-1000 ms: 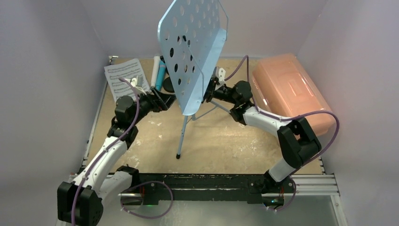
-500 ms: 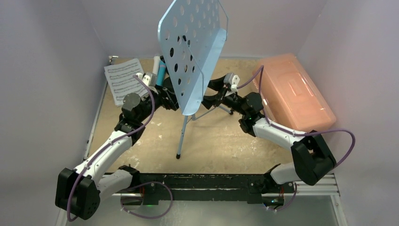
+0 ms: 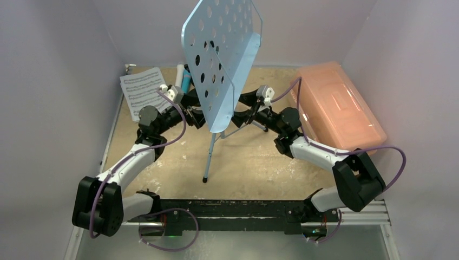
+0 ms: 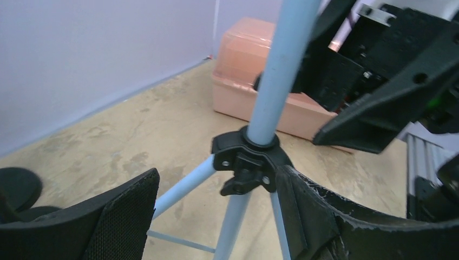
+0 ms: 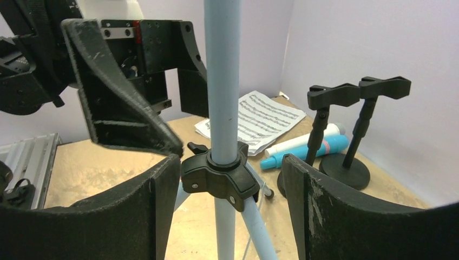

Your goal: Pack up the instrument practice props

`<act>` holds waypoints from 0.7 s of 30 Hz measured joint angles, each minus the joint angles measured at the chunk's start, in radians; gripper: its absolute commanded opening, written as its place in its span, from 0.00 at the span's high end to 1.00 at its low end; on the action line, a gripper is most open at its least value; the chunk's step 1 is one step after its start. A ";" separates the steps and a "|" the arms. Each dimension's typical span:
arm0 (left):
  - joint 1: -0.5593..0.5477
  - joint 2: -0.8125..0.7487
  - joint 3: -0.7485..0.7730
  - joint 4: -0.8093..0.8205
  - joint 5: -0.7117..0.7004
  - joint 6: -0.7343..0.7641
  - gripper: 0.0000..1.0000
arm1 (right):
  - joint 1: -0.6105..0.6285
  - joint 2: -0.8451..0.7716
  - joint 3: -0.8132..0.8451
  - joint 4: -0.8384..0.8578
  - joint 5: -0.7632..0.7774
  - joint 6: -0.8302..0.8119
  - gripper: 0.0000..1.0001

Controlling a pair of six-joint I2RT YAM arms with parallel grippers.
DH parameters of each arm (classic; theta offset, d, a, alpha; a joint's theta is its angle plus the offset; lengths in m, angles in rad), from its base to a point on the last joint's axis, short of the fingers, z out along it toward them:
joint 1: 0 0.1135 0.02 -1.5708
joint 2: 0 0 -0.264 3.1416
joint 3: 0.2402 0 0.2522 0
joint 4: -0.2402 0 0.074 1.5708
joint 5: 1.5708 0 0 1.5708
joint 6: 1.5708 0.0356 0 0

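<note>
The light-blue perforated music rack [image 3: 222, 59] stands upright on its tripod legs in the middle of the table. My left gripper [image 4: 216, 179] is open, its fingers on either side of the black tripod hub [image 4: 250, 162] from the left. My right gripper [image 5: 230, 162] is open too and straddles the same hub [image 5: 219, 176] from the right, neither one clamped. Sheet-music pages [image 3: 142, 91] lie at the back left. Beside them lie a white and a blue microphone [image 5: 303, 149]. Two black mic holders [image 5: 346, 124] stand there, mostly hidden behind the rack in the top view.
The pink translucent box [image 3: 335, 105] sits closed at the back right, near the right arm. Purple walls close in on the left, back and right. The two grippers face each other closely across the pole.
My right gripper has opened wide and its arm has shifted right. The left arm has pushed forward, bringing its open fingers up to the pole. The rack has not moved.
</note>
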 measured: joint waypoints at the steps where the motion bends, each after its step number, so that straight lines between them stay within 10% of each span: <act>1: 0.001 0.007 0.000 0.012 0.026 0.000 0.24 | 0.000 0.000 0.000 0.000 0.003 0.000 0.26; 21: 0.048 0.053 0.046 -0.023 0.264 0.110 0.34 | 0.000 -0.092 -0.253 -0.032 0.205 0.000 0.23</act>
